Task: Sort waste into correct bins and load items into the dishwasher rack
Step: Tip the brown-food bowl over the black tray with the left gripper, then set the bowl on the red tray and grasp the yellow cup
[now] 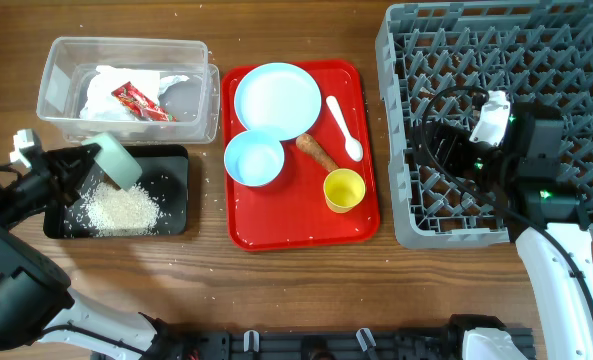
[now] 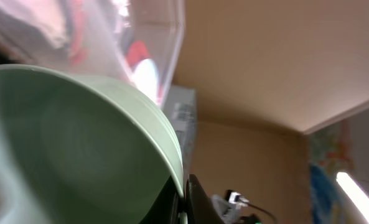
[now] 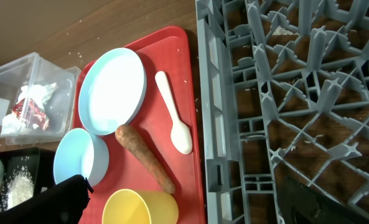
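Observation:
My left gripper [image 1: 88, 162] is shut on the rim of a pale teal bowl [image 1: 117, 160], held tilted over the black tray [image 1: 174, 165]. A pile of white rice [image 1: 122, 209] lies in that tray. The bowl [image 2: 78, 143] fills the left wrist view, with the gripper [image 2: 185, 202] on its rim. The clear tub [image 1: 56, 60] holds a crumpled napkin [image 1: 111, 90] and a red wrapper [image 1: 136, 100]. My right gripper [image 1: 431, 135] is open and empty over the grey dishwasher rack [image 1: 576, 40]. It also shows in the right wrist view [image 3: 184, 186]. No brown lump is in view.
A red serving tray [image 1: 276, 230] holds a blue plate [image 1: 276, 97], a blue bowl [image 1: 253, 158], an orange-brown stick [image 1: 317, 151], a white spoon [image 1: 343, 128] and a yellow cup [image 1: 343, 190]. Rice grains are scattered on the wooden table.

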